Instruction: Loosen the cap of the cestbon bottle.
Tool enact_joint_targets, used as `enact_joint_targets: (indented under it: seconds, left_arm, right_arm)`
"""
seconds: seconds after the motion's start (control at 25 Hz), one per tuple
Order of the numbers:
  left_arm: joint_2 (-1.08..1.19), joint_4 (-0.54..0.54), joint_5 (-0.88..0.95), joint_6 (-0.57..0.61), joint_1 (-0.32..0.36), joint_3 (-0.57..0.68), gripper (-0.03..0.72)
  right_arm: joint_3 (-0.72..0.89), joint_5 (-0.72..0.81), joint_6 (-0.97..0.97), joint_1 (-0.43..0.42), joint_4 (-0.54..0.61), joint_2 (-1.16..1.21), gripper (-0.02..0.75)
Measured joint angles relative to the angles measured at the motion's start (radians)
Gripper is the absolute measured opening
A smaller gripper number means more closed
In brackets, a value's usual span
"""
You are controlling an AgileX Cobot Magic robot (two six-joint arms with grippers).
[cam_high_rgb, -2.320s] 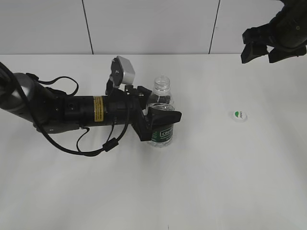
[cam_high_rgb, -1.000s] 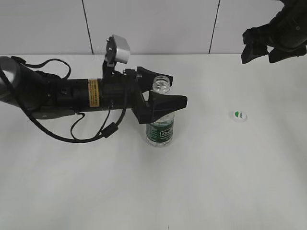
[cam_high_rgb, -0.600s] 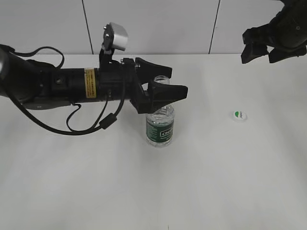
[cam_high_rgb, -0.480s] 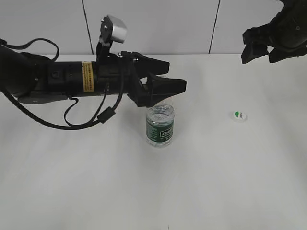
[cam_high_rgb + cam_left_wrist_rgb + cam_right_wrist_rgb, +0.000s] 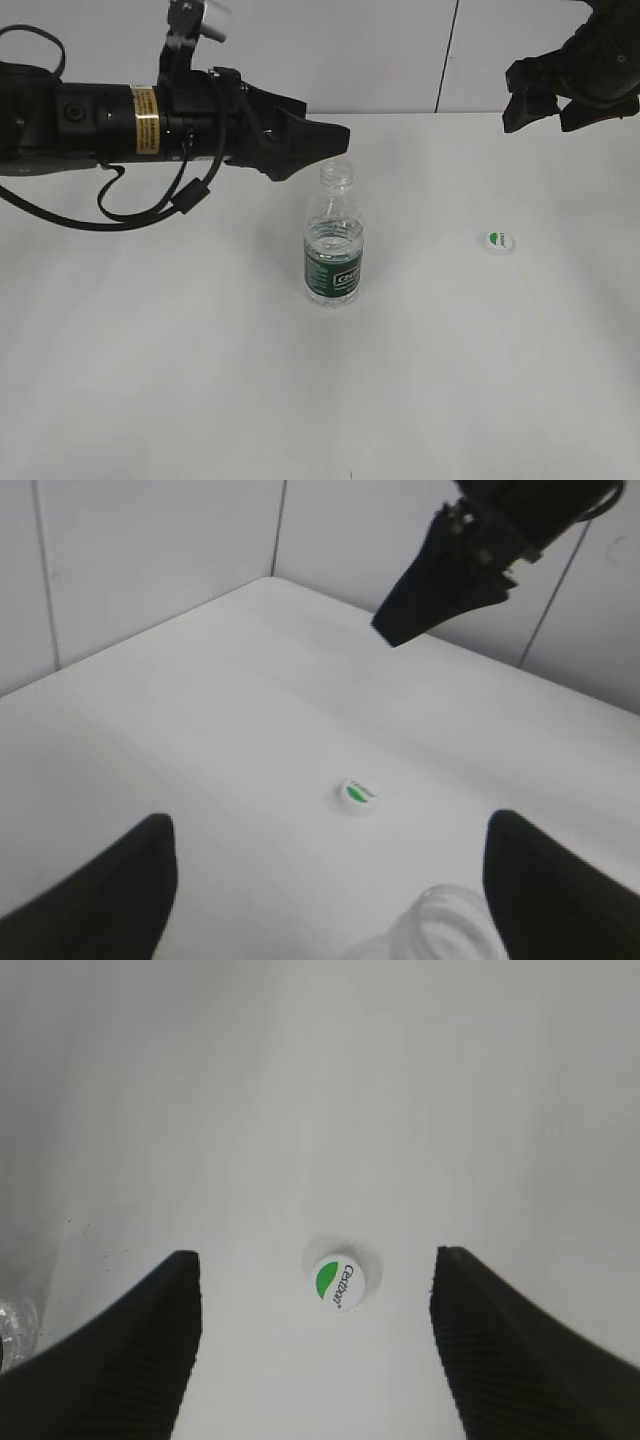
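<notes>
The cestbon bottle (image 5: 333, 250) stands upright mid-table, clear with a green label, its threaded neck bare. The cap (image 5: 500, 241) lies apart on the table to its right, green half-disc up. My left gripper (image 5: 322, 124) hovers open just above and left of the neck, touching nothing. In the left wrist view the bottle mouth (image 5: 446, 926) sits low between the fingers (image 5: 112, 898), with the cap (image 5: 358, 793) beyond. My right gripper (image 5: 545, 116) hangs open high at the back right, and its wrist view looks straight down on the cap (image 5: 337, 1283) between its open fingers (image 5: 150, 1350).
The white table (image 5: 200, 380) meets a tiled wall (image 5: 350, 50) at the back. The left arm's thick black body and cables (image 5: 120, 125) stretch across the upper left. The right gripper (image 5: 455, 570) shows dark in the left wrist view.
The left gripper, earlier around the bottle's body, has risen clear of it and drawn back to the upper left. The bottle now stands alone. The right arm and cap have not moved.
</notes>
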Motion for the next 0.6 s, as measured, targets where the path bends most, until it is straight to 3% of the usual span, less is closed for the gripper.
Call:
enact_joint_targets:
  seconds: [0.16,0.28,0.52,0.6]
  left_arm:
    - [-0.040,0.074,0.120,-0.086,0.044,0.000,0.572]
    - [-0.060,0.188,0.195,-0.161,0.099,0.000,0.570]
    - [-0.095,0.530,0.222,-0.339,0.186,0.000,0.552]
    - [-0.118,0.599,0.219,-0.388,0.205,0.000,0.530]
  right_arm:
    - [0.000,0.001,0.000,0.000,0.000,0.000,0.543]
    - [0.000,0.001,0.000,0.000,-0.001,0.000,0.543]
    - [0.000,0.001,0.000,0.000,-0.001,0.000,0.543]
    - [0.000,0.001,-0.004,0.000,-0.001,0.000,0.543]
